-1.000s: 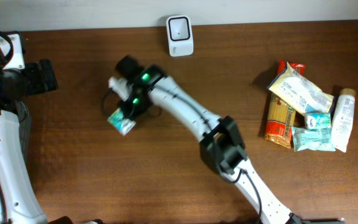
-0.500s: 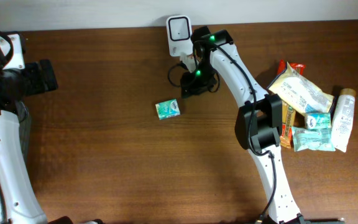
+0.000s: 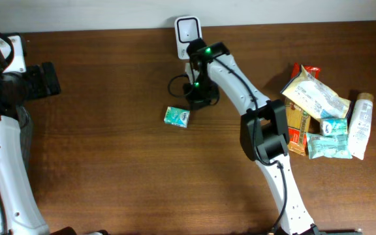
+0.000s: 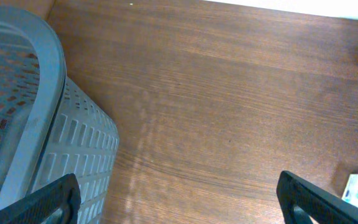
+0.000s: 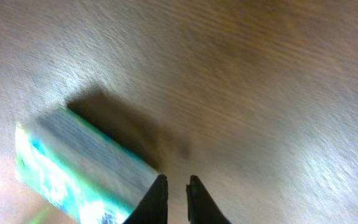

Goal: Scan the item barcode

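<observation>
The small teal box (image 3: 176, 116) lies flat on the table (image 3: 109, 183), long axis roughly left–right, just beside the right gripper (image 3: 198, 98) on its left-arm side, the jaws nearly together and empty; the right arm is nearer.

Small teal box (image 3: 176, 117) lying free, white scanner (image 3: 188, 29) behind, groceries (image 3: 325, 121) piled right
</observation>
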Available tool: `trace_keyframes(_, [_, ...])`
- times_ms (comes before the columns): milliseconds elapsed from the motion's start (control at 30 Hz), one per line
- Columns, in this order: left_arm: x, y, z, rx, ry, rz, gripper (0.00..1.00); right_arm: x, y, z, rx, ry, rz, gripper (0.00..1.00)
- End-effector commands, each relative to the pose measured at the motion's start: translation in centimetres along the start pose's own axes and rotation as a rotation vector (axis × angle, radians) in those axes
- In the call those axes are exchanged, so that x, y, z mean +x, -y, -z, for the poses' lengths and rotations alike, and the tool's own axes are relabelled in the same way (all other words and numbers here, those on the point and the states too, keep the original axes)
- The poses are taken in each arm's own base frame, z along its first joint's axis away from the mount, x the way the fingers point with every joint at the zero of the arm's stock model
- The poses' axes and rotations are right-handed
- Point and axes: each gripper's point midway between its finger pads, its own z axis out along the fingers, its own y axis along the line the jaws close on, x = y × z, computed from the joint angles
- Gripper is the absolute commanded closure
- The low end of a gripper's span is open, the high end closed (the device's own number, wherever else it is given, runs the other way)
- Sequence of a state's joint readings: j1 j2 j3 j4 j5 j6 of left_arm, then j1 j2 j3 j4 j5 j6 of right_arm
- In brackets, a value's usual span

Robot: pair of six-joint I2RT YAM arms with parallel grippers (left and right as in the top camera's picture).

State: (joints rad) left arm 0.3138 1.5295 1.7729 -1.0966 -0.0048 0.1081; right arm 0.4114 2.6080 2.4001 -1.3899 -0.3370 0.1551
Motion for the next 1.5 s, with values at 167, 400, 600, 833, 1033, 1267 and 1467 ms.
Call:
trace_keyframes(167, [-0.2,-0.2,0.3,-0.006,0.01,0.012,0.01,-2.4,0.2,1.8,0.057,0.113,0.11,0.83])
trace_keyframes(400, [-0.2,-0.2,0.3,-0.006,0.01,0.012,0.01,0.3,-2.7,0.5,0.059,0.022,0.183,0.83])
trace_keyframes(600, [-0.2,-0.2,0.3,-0.006,0.01,0.012,0.01,2.0,-4.4,-0.1,0.064,-0.036,0.273,0.84])
trace_keyframes(833, [-0.2,-0.2,0.3,-0.006,0.01,0.012,0.01,1.3,-5.5,3.0,-0.022,0.012,0.381,0.55])
trace_keyframes(1033, [-0.2,-0.2,0.3,-0.006,0.01,0.012,0.01,3.0,-6.7,-0.2,-0.164,-0.059,0.48,0.49])
trace_keyframes(1267, [-0.2,-0.2,0.3,-0.006,0.01,0.012,0.01,3.7,-7.3,-3.4,-0.261,-0.085,0.439,0.5])
trace_keyframes(1467, [-0.2,-0.2,0.3,-0.006,0.01,0.012,0.01,3.1,-7.4,-3.4,-0.258,-0.073,0.338,0.96])
